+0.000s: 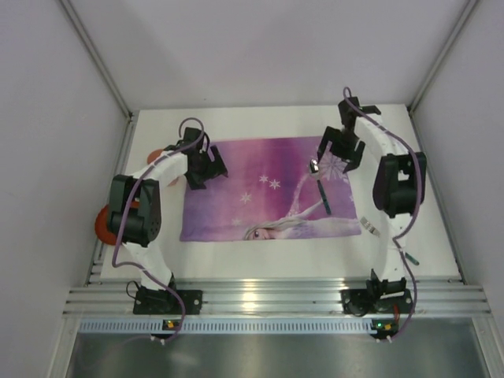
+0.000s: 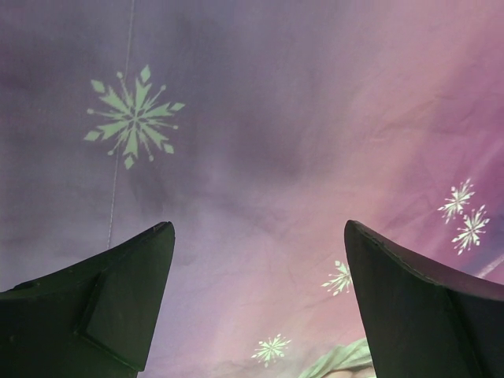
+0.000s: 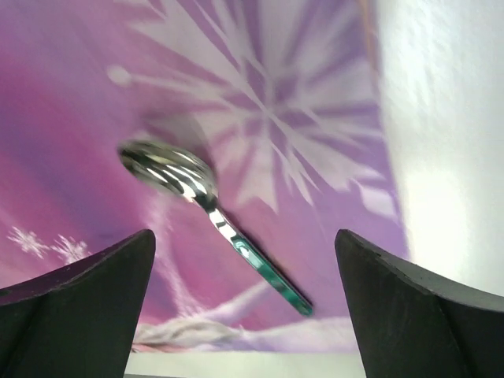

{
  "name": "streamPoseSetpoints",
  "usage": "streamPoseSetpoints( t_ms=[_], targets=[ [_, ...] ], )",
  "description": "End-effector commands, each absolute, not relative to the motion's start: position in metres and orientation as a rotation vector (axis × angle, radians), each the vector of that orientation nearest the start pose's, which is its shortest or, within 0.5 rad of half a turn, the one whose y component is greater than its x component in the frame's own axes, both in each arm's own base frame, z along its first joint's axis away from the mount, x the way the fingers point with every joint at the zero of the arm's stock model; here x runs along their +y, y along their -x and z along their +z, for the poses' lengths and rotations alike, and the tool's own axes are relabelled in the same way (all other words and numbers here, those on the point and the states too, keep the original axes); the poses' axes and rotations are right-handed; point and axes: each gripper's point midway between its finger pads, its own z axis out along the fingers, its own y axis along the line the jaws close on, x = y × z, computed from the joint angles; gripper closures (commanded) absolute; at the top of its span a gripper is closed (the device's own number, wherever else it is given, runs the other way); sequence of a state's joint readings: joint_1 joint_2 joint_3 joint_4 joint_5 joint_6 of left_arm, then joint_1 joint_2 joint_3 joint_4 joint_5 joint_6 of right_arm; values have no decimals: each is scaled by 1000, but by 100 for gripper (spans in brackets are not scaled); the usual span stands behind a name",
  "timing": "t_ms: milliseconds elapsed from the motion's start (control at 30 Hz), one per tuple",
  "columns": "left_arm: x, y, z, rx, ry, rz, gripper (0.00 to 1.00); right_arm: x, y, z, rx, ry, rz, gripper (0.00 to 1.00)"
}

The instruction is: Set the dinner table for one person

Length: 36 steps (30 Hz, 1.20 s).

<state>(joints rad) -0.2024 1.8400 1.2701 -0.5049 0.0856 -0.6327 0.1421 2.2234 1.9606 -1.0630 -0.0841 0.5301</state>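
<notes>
Spoon (image 3: 226, 230) lying on purple placemat (image 1: 260, 169), dinner table (image 1: 276, 266) beneath

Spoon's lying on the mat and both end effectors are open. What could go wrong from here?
The right end effector hangs open directly over the spoon. If it lifts carelessly, a finger could nudge the spoon askew. The left end effector sits close above the placemat and could snag or wrinkle it, shifting the spoon.

Red disc (image 1: 100, 227) (mostly arm-hidden)
</notes>
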Motion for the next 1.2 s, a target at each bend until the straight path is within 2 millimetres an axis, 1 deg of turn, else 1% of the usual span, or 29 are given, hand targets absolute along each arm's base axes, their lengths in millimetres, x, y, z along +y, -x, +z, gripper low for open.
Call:
streamPoseSetpoints(
  t_ms=[0, 33, 67, 100, 133, 167, 200, 233, 267, 300, 333, 400, 433, 467, 533, 633, 733, 833, 933, 967, 1033, 1167],
  targets=[
    [-131, -413, 68, 2609, 514, -421, 6, 47, -421, 161, 2668, -525, 117, 3],
    [-134, -414, 68, 2606, 514, -431, 6, 36, -394, 140, 2731, -571, 75, 3],
    [-136, -414, 67, 2608, 512, -440, 6, 29, -381, 137, 2737, -613, 81, 4],
    [-137, -414, 64, 2615, 511, -447, 6, 7, -366, 146, 2687, -731, 99, 4],
    [-141, -414, 63, 2617, 508, -454, 6, 0, -335, 121, 2750, -819, 83, 5],
    [-143, -415, 61, 2619, 506, -459, 6, 5, -322, 116, 2757, -881, 192, 5],
    [-144, -415, 59, 2625, 504, -462, 6, -7, -314, 122, 2682, -983, 236, 6],
    [-148, -414, 56, 2633, 492, -466, 6, -7, -291, 104, 2721, -1048, 241, 6],
    [-150, -415, 56, 2630, 490, -474, 6, -9, -282, 102, 2715, -1082, 241, 7],
    [-152, -415, 54, 2637, 485, -481, 6, -14, -275, 105, 2678, -1131, 237, 7],
    [-155, -415, 52, 2642, 477, -484, 6, -14, -261, 97, 2690, -1176, 230, 9],
    [-158, -417, 48, 2643, 468, -493, 6, -16, -253, 99, 2628, -1260, 278, 11],
    [-160, -416, 46, 2647, 463, -501, 6, -13, -244, 90, 2640, -1301, 299, 12],
    [-161, -417, 46, 2647, 460, -504, 6, -10, -241, 89, 2634, -1318, 328, 12],
    [-165, -417, 42, 2652, 455, -516, 6, -10, -236, 83, 2637, -1340, 320, 13],
    [-165, -416, 39, 2656, 447, -517, 6, -11, -231, 75, 2658, -1363, 288, 13],
    [-163, -416, 36, 2660, 438, -505, 6, -17, -225, 70, 2652, -1393, 226, 12],
    [-163, -418, 34, 2661, 438, -505, 7, -22, -222, 59, 2664, -1429, 174, 12],
    [-164, -420, 32, 2664, 427, -506, 7, -23, -224, 49, 2656, -1469, 163, 12],
    [-164, -421, 32, 2666, 429, -507, 7, -23, -228, 47, 2643, -1466, 170, 12],
    [-164, -423, 32, 2668, 421, -504, 7, -25, -230, 40, 2644, -1492, 157, 12],
    [-164, -425, 29, 2678, 415, -497, 7, -39, -241, 32, 2600, -1546, 133, 12]
  ],
)
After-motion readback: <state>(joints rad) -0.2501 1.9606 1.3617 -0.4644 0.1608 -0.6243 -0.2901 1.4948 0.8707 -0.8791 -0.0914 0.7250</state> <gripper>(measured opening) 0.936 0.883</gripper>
